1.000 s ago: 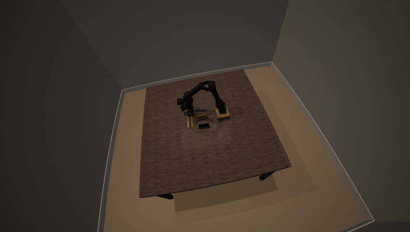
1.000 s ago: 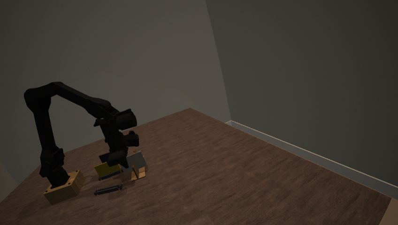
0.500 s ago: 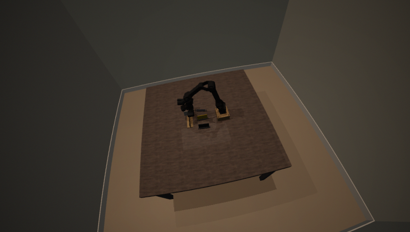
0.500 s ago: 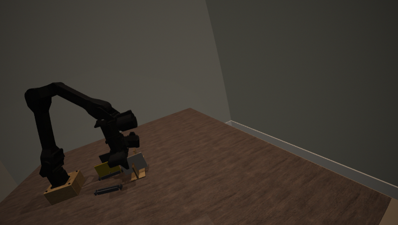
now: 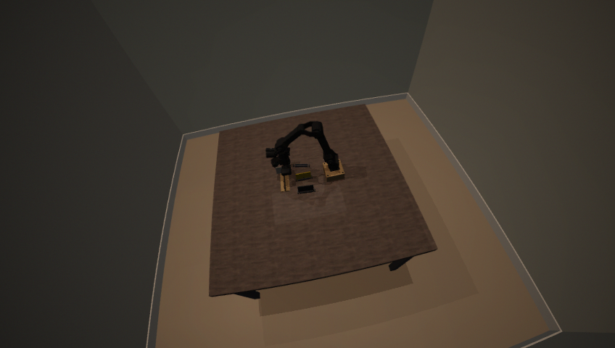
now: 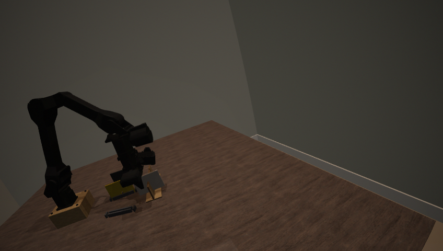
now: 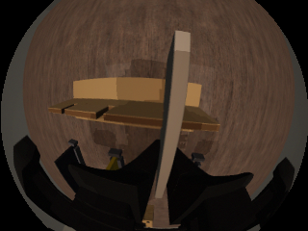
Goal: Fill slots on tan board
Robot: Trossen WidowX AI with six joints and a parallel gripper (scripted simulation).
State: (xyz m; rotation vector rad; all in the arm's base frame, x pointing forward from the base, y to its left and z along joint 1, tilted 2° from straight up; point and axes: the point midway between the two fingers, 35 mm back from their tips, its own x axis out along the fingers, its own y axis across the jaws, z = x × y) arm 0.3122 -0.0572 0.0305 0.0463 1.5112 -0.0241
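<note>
In the top view, the claw (image 5: 285, 171) (image 6: 140, 185) (image 7: 162, 144) is at about 12 o'clock from the middle of the tan board (image 5: 284, 183) (image 6: 150, 190) (image 7: 140, 112), its fingers clamped on a gray board (image 5: 278, 170) (image 6: 156, 179) (image 7: 177, 111). The gray board is upright and crosswise to the tan board, close to one end of it; in the wrist view, it crosses the tan board at about 3 o'clock from that board's middle. Whether its notch has entered a slot, and how deep, cannot be told. Two open slots show in the wrist view, toward 9 o'clock along the tan board, which stands on edge along its base. From the tan board in the top view, a yellow board (image 5: 303, 175) (image 6: 118, 189) (image 7: 112, 164) stands in its holder at about 2 o'clock, and a black board (image 5: 305, 188) (image 6: 115, 175) (image 7: 67, 161) stands in its own between 3 and 4 o'clock. A third holder (image 5: 301, 165) (image 6: 120, 212) (image 7: 197, 157), with no board in it, lies between 1 and 2 o'clock. The arm (image 5: 320, 137) (image 6: 49, 136) rises from a wooden block (image 5: 335, 177) (image 6: 69, 217) near 3 o'clock, on the brown table (image 5: 319, 241) (image 6: 248, 192) (image 7: 159, 29).
</note>
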